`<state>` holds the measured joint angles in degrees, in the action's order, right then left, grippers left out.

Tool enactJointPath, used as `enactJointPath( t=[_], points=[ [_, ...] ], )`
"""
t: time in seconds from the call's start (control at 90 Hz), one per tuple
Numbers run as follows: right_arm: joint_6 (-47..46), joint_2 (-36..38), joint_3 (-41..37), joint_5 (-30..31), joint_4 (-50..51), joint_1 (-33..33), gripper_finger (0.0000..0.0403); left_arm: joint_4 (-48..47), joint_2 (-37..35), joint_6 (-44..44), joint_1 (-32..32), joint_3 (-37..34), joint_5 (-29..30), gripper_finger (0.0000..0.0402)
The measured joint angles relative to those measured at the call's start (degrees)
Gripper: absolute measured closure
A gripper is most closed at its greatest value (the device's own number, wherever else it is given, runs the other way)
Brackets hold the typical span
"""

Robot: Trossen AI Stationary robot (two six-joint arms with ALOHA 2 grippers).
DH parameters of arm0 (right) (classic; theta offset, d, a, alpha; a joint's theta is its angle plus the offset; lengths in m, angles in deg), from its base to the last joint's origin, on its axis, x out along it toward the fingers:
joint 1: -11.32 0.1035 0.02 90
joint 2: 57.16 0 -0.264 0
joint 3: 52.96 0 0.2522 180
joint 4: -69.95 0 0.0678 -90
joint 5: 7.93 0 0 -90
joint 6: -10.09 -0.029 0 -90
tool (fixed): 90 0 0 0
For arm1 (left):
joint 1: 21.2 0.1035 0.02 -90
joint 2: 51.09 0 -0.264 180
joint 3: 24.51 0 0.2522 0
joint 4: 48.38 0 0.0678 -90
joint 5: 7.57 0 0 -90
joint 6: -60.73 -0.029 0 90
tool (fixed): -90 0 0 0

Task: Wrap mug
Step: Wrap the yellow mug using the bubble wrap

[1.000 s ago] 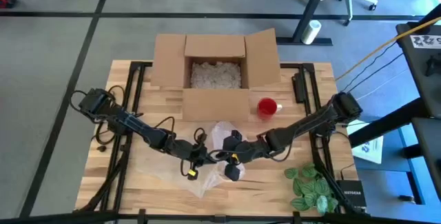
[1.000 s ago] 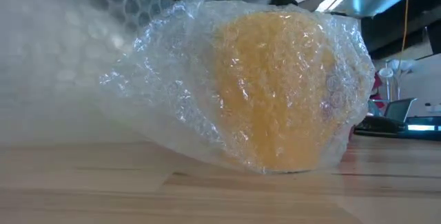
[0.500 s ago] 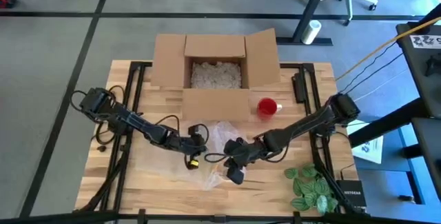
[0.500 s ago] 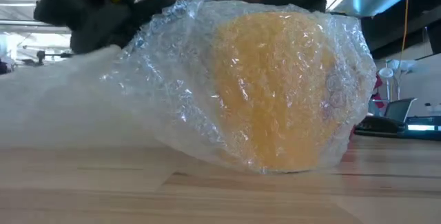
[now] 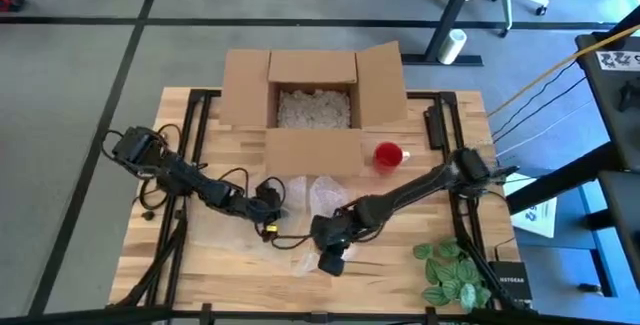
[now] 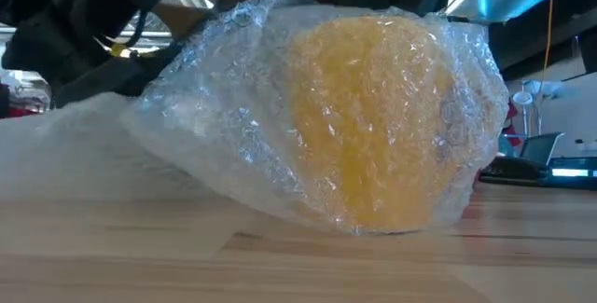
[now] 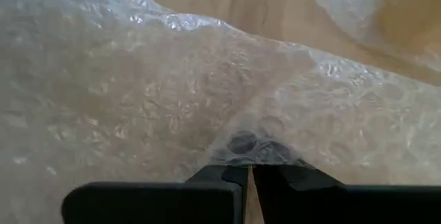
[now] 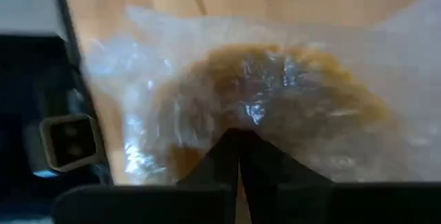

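A yellow mug (image 6: 373,126) stands on the table's near middle, covered by a sheet of clear bubble wrap (image 6: 233,126). From above the sheet (image 5: 305,197) spreads left and far of the mug. My right gripper (image 5: 327,237) is shut over the wrapped mug (image 8: 289,100), coming down from above. My left gripper (image 5: 271,203) is shut on the sheet's left part, low over the table. The mug itself is hidden in the high view by my right gripper. My left gripper pinches a raised fold of the bubble wrap (image 7: 249,145) between its two fingertips, low and slanting from the table's left. The sheet lies loose and rumpled from there toward the mug. My right gripper has its shut fingertips on the wrap over the mug's top (image 8: 240,124), pointing down from above. The mug stands upright on the table under it.
An open cardboard box (image 5: 312,100) with white packing fill stands at the far middle. A red cup (image 5: 388,154) is just right of its front. Green leaves (image 5: 448,270) lie at the near right corner. Bare wood lies at the near left.
My left gripper has drawn back toward the table's left and far side, still shut on the wrap, pulling that part of the sheet down and out to the left. My right gripper has shifted toward the near edge over the mug. The mug has stayed in place.
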<state>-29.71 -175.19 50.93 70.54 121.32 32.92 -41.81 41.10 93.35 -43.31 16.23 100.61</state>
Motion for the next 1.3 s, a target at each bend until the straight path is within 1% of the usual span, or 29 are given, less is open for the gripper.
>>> enactJointPath(
  t=[0.178, 0.356, 0.478, 0.6, 0.7, 0.822, 0.878, 0.989, 1.089, 1.156, 1.3],
  points=[
    [6.66, -4.35, 5.73, -3.14, 8.13, -0.36, 0.0403, -0.91, -5.61, -1.04, -2.06, -0.17, -1.46, 0.0402],
    [15.59, -4.56, 6.47, -3.0, 14.0, -0.21, 0.0403, 0.78, -11.81, -4.24, -4.77, -0.07, -5.87, 0.0402],
    [21.68, -4.45, 6.43, -2.63, 18.06, -0.15, 0.0403, 3.7, -12.25, -7.22, -5.45, -0.04, -7.09, 0.0402],
    [23.58, -4.44, 6.43, -2.62, 19.37, -0.15, 0.0403, 7.39, -10.74, -9.47, -4.84, -0.04, -6.11, 0.0402],
    [23.6, -4.43, 6.43, -2.6, 19.43, -0.13, 0.0403, 12.85, -8.83, -13.11, -4.15, -0.04, -3.97, 0.0402],
    [23.6, -4.43, 6.4, -2.6, 19.39, -0.08, 0.0403, 18.71, -5.86, -16.6, -2.77, -0.02, -3.83, 0.0402],
    [23.58, -4.43, 6.38, -2.66, 19.3, -0.08, 0.0403, 19.15, -3.9, -16.21, -1.86, 0.0, -4.35, 0.0402],
    [23.36, -4.47, 7.17, -2.71, 19.69, 0.18, 0.0403, 19.14, 1.04, -11.95, -0.05, 0.09, -6.62, 0.0402],
    [23.38, -4.47, 8.18, -3.03, 19.26, 0.53, 0.0403, 19.19, 5.43, -10.78, 0.71, 1.66, -7.01, 0.0402],
    [23.38, -4.47, 8.91, -3.07, 19.19, 0.59, 0.0403, 19.19, 7.95, -12.42, 1.01, 3.38, -7.07, 0.0402],
    [23.56, -4.47, 9.68, -3.34, 18.52, 1.42, 0.0403, 19.35, 12.49, -19.2, 1.93, 8.21, -7.12, 0.0402]
  ],
)
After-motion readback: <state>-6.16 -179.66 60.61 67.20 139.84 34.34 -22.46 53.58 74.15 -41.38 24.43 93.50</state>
